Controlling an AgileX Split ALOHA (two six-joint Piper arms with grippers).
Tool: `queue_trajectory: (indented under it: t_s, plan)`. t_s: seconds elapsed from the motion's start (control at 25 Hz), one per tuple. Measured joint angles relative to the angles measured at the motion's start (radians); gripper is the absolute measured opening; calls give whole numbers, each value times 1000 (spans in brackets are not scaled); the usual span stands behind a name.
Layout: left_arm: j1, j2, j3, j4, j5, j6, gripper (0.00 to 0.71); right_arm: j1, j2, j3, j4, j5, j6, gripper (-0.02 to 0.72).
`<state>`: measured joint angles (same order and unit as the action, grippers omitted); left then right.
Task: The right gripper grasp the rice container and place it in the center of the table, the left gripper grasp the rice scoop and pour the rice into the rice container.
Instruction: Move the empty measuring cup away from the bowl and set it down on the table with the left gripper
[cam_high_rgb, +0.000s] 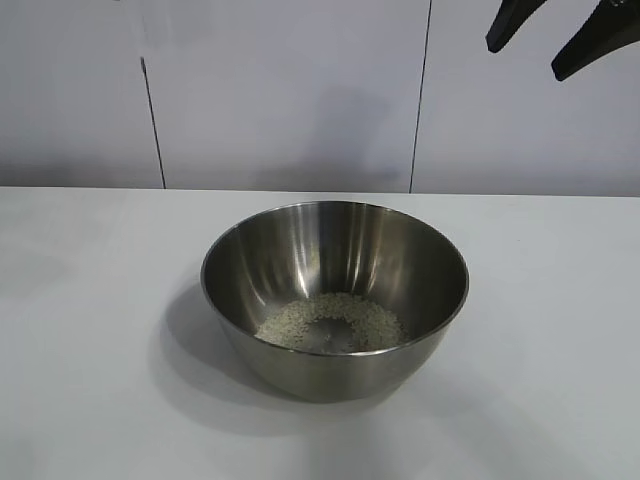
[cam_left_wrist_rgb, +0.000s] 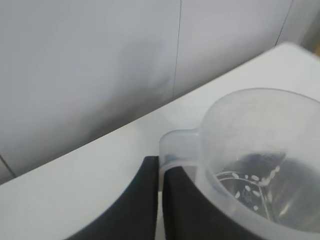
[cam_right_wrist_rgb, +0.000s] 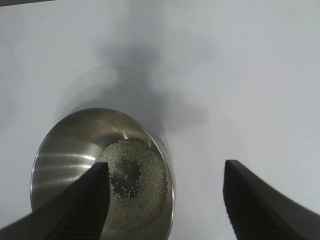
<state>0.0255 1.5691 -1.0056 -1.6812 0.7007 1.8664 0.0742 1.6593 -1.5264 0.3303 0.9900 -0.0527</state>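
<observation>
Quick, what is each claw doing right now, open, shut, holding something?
Left claw: shut on the handle of the small translucent plastic scoop.
Right claw: open, holding nothing, above the shiny round steel bowl.

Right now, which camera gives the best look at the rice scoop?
The left wrist view: the rice scoop takes up the lower right of the frame, its handle pinched in the left gripper, with only a few grains left inside. The exterior and right wrist views do not show the scoop at all, only the rice container with the rice.
</observation>
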Motion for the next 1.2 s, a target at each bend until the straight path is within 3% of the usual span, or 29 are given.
queue_trajectory:
  t_s: [0.16, 0.28, 0.72, 1.2]
  plan:
    - [0, 44, 69, 0, 103, 318, 9, 0, 0, 0, 1, -12, 0, 452]
    - [7, 103, 93, -1, 111, 438, 9, 0, 0, 0, 1, -13, 0, 452]
    - [97, 316, 97, -10, 133, 553, 9, 0, 0, 0, 2, -13, 0, 452]
    - [99, 443, 102, -16, 108, 706, 9, 0, 0, 0, 2, -14, 0, 452]
